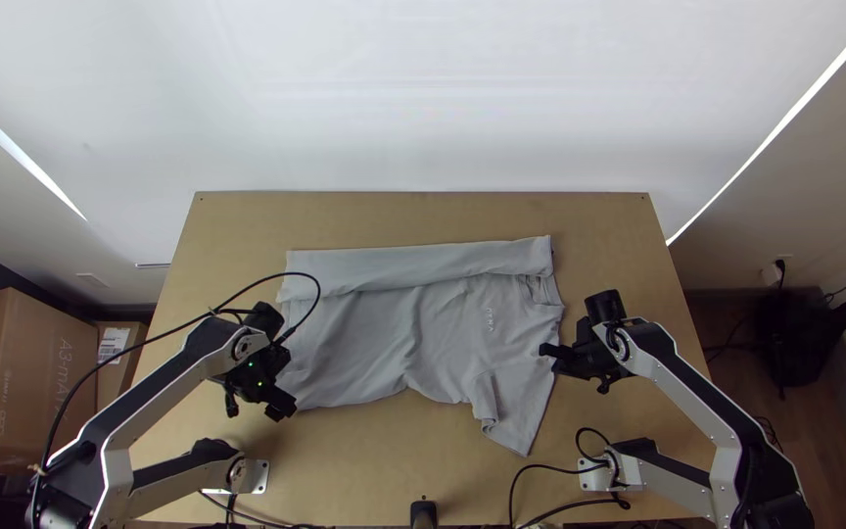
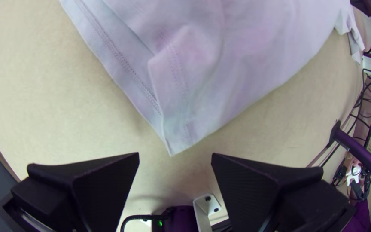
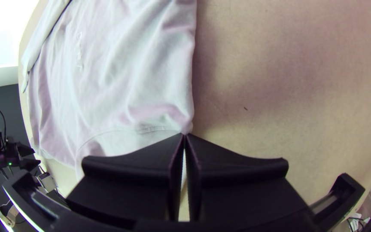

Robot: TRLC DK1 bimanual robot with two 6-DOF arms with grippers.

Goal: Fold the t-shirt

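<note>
Light wood worktop (image 1: pixel 423 211), white wall (image 1: pixel 423 98) beyond its twelve o'clock edge, brown cardboard box (image 1: pixel 31 372) off toward nine o'clock: here, on the top view's clock, we see a grey t-shirt (image 1: pixel 374 333) lying across the middle of the wood. Its hem faces nine o'clock and its collar (image 1: pixel 540 289) sits near two. We see the twelve o'clock side turned over into a long strip (image 1: pixel 413 266), while a sleeve (image 1: pixel 516 421) spreads out flat toward five o'clock. The body between is loosely wrinkled, with small white print on the chest.

At the shirt's nine o'clock end we find the left tool (image 1: pixel 282 382), its fingers (image 2: pixel 104 184) spread wide apart and gripping nothing. In its wrist view we see a pointed hem corner (image 2: pixel 170 144) just ahead of the gap, apart from both fingertips, with bare wood around the tip.

At three o'clock, the right tool (image 1: pixel 545 350) is at the garment's edge. From its wrist we see the fingers (image 3: pixel 151 159) pressed together at the tips, closed on a small pinch of cloth (image 3: pixel 186 127) at the shoulder side. We see creases in the fabric close to that grip.
</note>
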